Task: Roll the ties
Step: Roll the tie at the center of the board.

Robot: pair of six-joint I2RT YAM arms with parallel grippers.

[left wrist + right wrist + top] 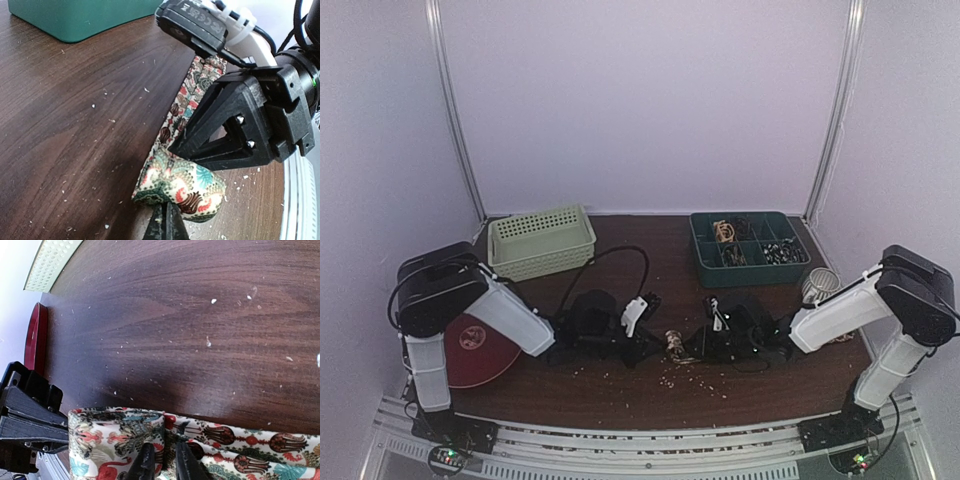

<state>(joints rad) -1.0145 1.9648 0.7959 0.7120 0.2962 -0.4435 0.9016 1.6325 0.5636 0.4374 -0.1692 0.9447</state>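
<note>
One tie (182, 187), cream with a busy red, teal and brown pattern, lies on the dark wooden table between the two arms. Its near end is rolled into a short thick coil, and the rest runs off as a flat strip (260, 445). In the top view it shows only as a small patterned lump (674, 343). My left gripper (165, 209) is shut on the lower edge of the coil. My right gripper (164, 454) pinches a fold of the tie just beside the coil, with its fingers (146, 465) nearly together. The right gripper's black body (235, 130) covers part of the strip.
A pale green basket (542, 240) stands at the back left and a dark green compartment tray (705, 262) at the back right. A red plate (475, 350) lies under the left arm. A metal cup (820, 285) stands by the right arm. Pale crumbs (695, 378) are scattered on the table.
</note>
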